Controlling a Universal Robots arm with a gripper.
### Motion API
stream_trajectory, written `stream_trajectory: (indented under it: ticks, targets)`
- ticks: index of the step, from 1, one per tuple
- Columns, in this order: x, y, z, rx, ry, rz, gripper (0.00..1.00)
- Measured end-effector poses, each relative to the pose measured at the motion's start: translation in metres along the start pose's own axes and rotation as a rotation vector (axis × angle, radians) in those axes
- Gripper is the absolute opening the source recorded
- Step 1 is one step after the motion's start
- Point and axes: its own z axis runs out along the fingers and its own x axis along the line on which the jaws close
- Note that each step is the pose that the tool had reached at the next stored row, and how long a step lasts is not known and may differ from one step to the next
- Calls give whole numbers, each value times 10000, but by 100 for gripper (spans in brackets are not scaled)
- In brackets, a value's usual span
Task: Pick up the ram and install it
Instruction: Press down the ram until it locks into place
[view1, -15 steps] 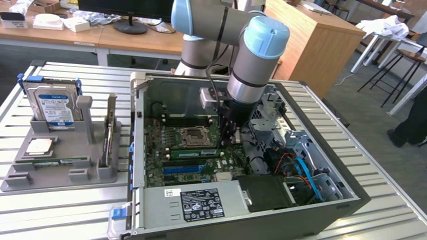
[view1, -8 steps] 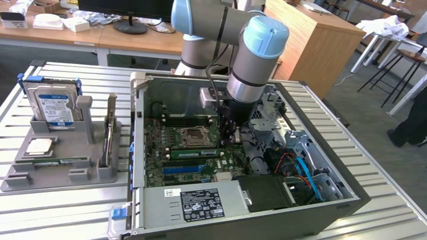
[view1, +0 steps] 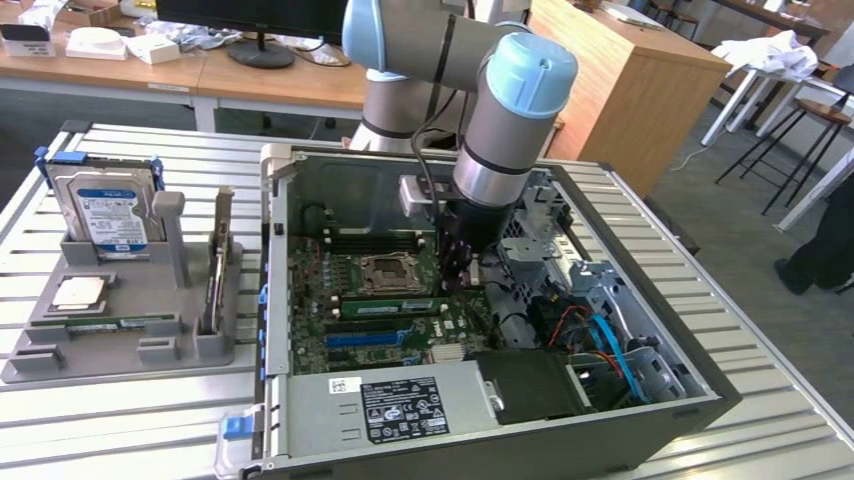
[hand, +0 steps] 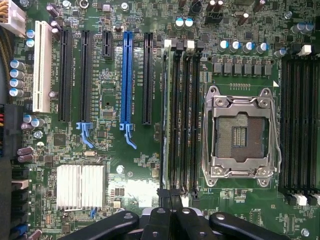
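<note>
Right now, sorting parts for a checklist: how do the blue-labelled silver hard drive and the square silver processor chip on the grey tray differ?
The blue-labelled silver hard drive stands upright in its holder; the square silver processor chip lies flat. The hard drive is larger and blue-labelled; the chip is plain. Both sit on the grey tray.

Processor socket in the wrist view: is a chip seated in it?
No. The processor socket lies open, its bare contact field showing inside the metal frame.
</note>
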Motion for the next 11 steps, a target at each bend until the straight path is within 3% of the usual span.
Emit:
stream_trajectory:
  ticks: [11]
  targets:
    - [2, 0, 41, -1, -4, 1, 10]
